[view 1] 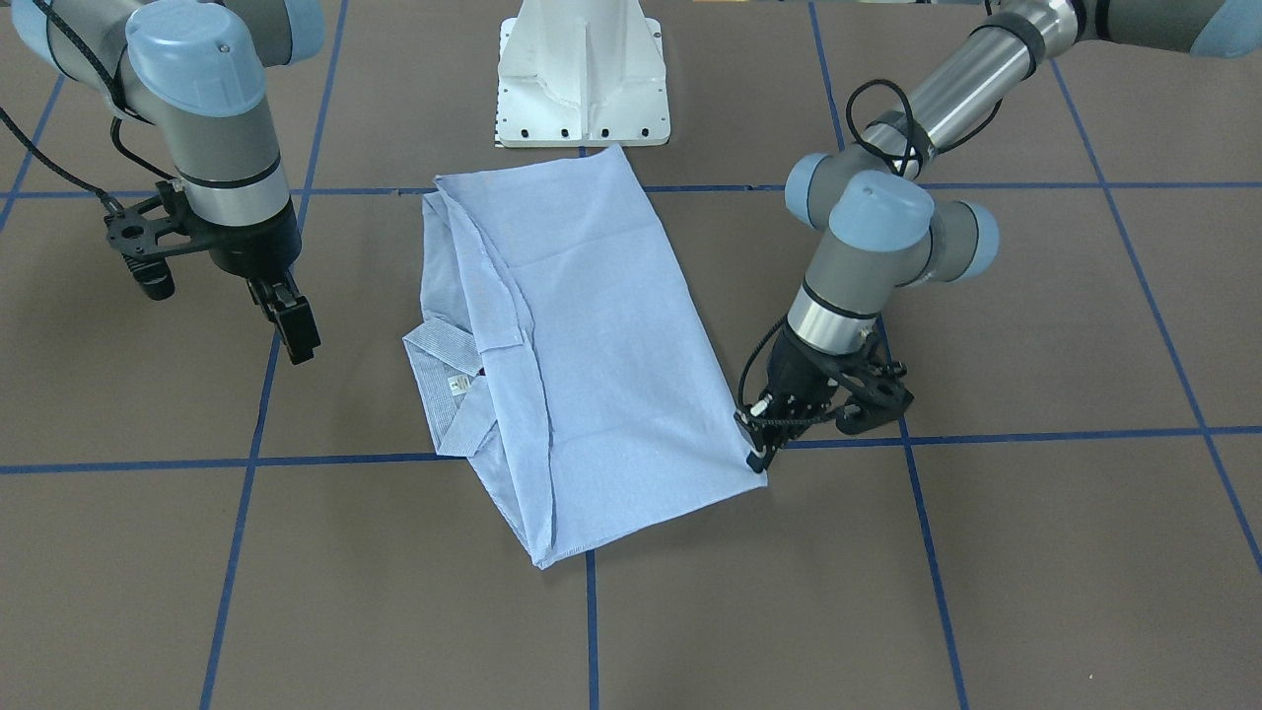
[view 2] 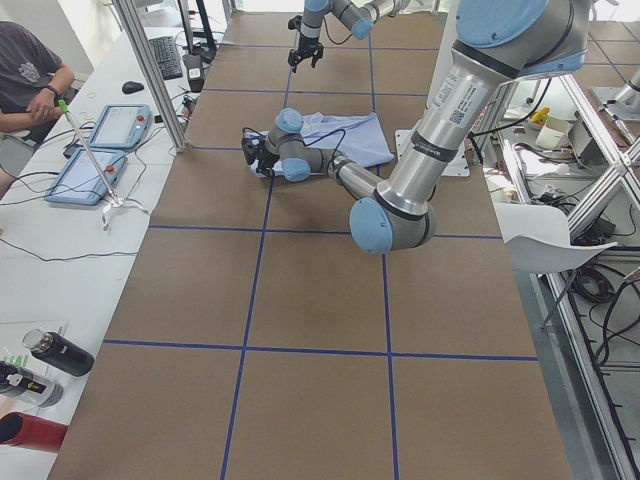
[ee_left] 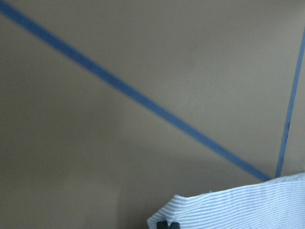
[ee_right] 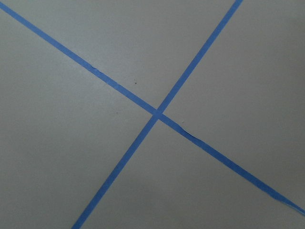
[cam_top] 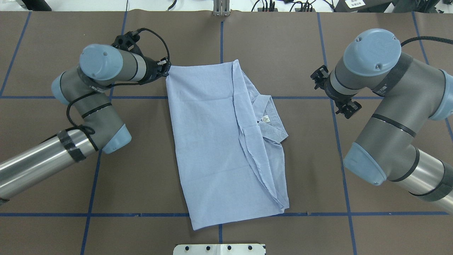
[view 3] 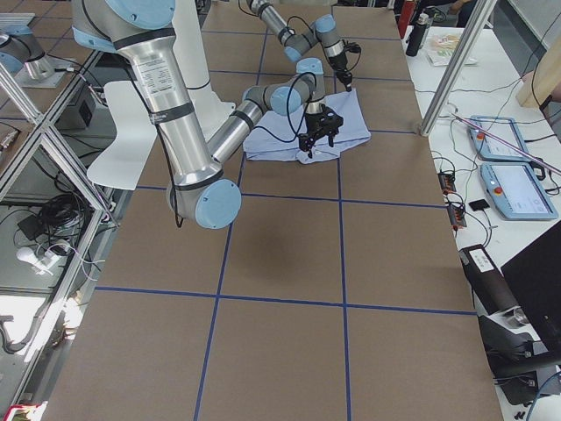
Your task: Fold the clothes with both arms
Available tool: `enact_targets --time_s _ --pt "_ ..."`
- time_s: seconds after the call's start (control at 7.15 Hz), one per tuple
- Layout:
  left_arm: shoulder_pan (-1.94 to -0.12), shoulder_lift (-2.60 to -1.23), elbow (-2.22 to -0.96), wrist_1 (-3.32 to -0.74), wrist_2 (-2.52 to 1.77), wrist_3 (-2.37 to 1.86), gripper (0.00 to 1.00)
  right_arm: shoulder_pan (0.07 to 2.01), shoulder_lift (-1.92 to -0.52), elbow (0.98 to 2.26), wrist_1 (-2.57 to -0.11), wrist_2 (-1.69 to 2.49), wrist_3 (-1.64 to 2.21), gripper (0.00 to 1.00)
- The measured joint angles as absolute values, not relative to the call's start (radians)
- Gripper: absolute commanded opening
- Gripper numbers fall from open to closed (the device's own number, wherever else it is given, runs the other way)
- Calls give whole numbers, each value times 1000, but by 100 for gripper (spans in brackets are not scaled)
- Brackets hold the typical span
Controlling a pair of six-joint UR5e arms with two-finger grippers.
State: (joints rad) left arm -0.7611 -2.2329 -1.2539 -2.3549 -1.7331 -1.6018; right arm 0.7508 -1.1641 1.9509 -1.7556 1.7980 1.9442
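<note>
A brown tabletop (cam_top: 141, 170) marked into squares by blue tape lines (cam_top: 106, 214) fills the overhead view. 2 silver-grey tubular arms with light blue joint caps reach in from the lower corners: the left arm (cam_top: 95, 117) from the lower left and the right arm (cam_top: 382, 124) from the lower right.

The light blue and white finely striped shirt (cam_top: 208, 141) lies flat in the middle of the frame. It is folded into 1 long panel running from upper centre to lower centre at a slight slant, and its bottom edge lies across a blue line. A smooth layer covers its left part, with looser folds along its right edge.

A white base pedestal (view 1: 582, 79) stands at the top centre of the front-facing view, just beyond the shirt.

The striped collar (cam_top: 270, 122) sticks out on the shirt's right side, with a small white label (cam_top: 265, 119) inside it.

The left arm's jaws sit at the shirt's upper left corner, closed on the cloth. The left wrist view shows the striped edge at lower right with a dark tip against it.

The right arm's jaws hang over bare tabletop at the right, well apart from the shirt. They are open.
</note>
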Motion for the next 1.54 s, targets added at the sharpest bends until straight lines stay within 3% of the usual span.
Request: enact_targets --time_s 0.14,0.28,0.42,0.7,1.12,1.54 --pt "-791 -2301 -1133 -2416 -1734 -1548 1 745 -1160 1946 -1738 1799 1948 100" --pt "-809 -2352 -1048 -2454 -1734 -1502 47 732 -1157 1931 -1686 1798 1956 100" --pt "-822 -2387 -992 -2478 -1734 -1468 65 710 -1156 1911 -1618 1797 1974 100" --pt "-880 -2390 -992 -2492 -1816 -1399 66 653 -1137 1890 -1529 1777 2016 100" --pt "-973 -2198 -1234 -2489 -2016 -1374 66 515 -1054 1857 -1517 1664 1971 100" --pt "-1014 -1995 -1462 -2484 -2114 -1372 66 415 -986 1785 -1558 1648 1651 100"
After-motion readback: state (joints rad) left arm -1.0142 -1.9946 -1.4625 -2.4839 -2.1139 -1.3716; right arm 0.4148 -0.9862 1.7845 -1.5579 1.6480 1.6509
